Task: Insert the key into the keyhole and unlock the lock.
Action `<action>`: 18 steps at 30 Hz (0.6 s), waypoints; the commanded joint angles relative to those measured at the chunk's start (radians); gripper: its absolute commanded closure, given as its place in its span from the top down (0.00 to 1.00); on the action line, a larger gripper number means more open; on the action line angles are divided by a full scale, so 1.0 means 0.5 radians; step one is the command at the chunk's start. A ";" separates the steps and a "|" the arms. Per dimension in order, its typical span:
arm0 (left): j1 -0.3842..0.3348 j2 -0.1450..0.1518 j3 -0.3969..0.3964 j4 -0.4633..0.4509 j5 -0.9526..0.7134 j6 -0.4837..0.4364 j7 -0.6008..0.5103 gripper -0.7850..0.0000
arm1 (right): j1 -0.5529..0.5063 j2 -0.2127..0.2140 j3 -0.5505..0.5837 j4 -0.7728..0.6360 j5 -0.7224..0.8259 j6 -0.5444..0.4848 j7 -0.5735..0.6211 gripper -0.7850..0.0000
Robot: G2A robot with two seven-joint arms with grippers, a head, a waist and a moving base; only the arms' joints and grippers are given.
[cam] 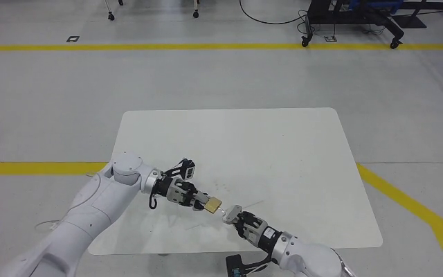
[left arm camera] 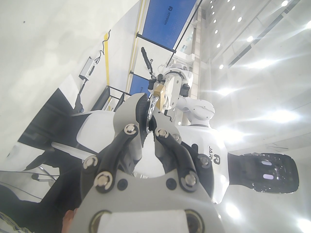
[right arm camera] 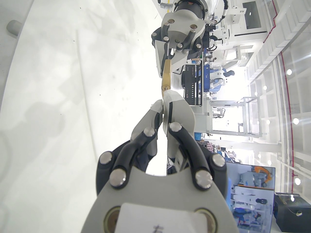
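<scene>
The key pinched in the right gripper meets the lock clamped by the left gripper (depth of insertion unclear); 1 step, the unlocking turn, apparently remains.

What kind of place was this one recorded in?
Probably a robotics lab or factory hall. A yellow floor line marks off zones, a wheeled equipment cart stands at the far side, and rows of ceiling lights hang high overhead.
</scene>
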 commanded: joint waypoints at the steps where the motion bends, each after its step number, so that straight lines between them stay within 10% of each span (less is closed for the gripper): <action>1: -0.004 0.002 0.005 0.001 -0.009 -0.004 0.000 0.00 | 0.003 0.002 -0.003 -0.001 -0.003 0.000 0.002 0.00; 18: -0.022 0.017 0.059 -0.008 -0.062 -0.010 0.000 0.00 | 0.078 0.003 -0.096 0.009 -0.036 -0.054 0.100 0.00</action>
